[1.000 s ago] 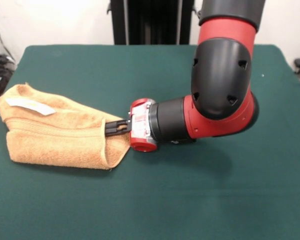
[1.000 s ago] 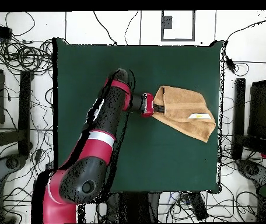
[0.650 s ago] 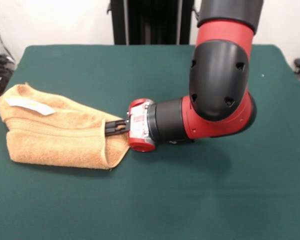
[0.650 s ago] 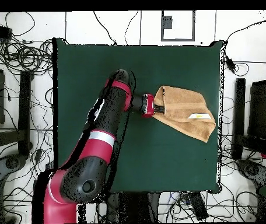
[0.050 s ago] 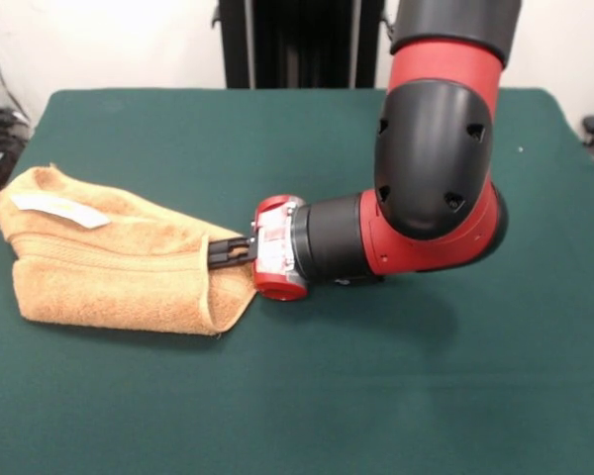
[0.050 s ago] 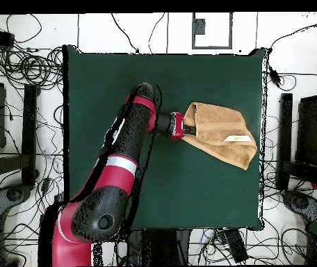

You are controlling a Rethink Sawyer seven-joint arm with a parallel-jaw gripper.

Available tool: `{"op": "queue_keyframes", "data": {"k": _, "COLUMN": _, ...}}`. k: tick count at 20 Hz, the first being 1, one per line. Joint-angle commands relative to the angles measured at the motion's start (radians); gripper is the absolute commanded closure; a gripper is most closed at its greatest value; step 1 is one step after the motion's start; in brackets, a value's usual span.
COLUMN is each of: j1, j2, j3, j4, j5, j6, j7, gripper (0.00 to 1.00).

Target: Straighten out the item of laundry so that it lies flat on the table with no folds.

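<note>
Lying folded on table (image 5: 396,396), towel (image 5: 109,262); end effector (image 5: 218,253) clamped on its edge.

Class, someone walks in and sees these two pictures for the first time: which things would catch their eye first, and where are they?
First the big red and black arm, bent down low over the middle of the green table. Next the orange-tan towel, lying folded and bunched near one table edge with a small white tag on top. The gripper points sideways, reaching into the towel's nearest fold.
</note>
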Motion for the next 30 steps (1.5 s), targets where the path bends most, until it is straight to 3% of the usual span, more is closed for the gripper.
{"op": "queue_keyframes", "data": {"k": 1, "j1": -0.019, "j2": 0.018, "j3": 0.016, "j4": 0.078, "j5": -0.001, "j6": -0.055, "j7": 0.331, "gripper": 1.0}}
{"op": "queue_keyframes", "data": {"k": 12, "j1": -0.033, "j2": 0.009, "j3": 0.015, "j4": 0.117, "j5": -0.049, "j6": -0.144, "j7": 0.35, "gripper": 1.0}}
{"op": "queue_keyframes", "data": {"k": 22, "j1": -0.028, "j2": -0.009, "j3": 0.009, "j4": 0.125, "j5": -0.058, "j6": -0.133, "j7": 0.314, "gripper": 1.0}}
{"op": "queue_keyframes", "data": {"k": 25, "j1": -0.007, "j2": -0.113, "j3": -0.008, "j4": 0.225, "j5": -0.077, "j6": -0.134, "j7": 0.224, "gripper": 1.0}}
{"op": "queue_keyframes", "data": {"k": 30, "j1": -0.003, "j2": -0.227, "j3": -0.009, "j4": 0.296, "j5": -0.095, "j6": -0.143, "j7": 0.036, "gripper": 1.0}}
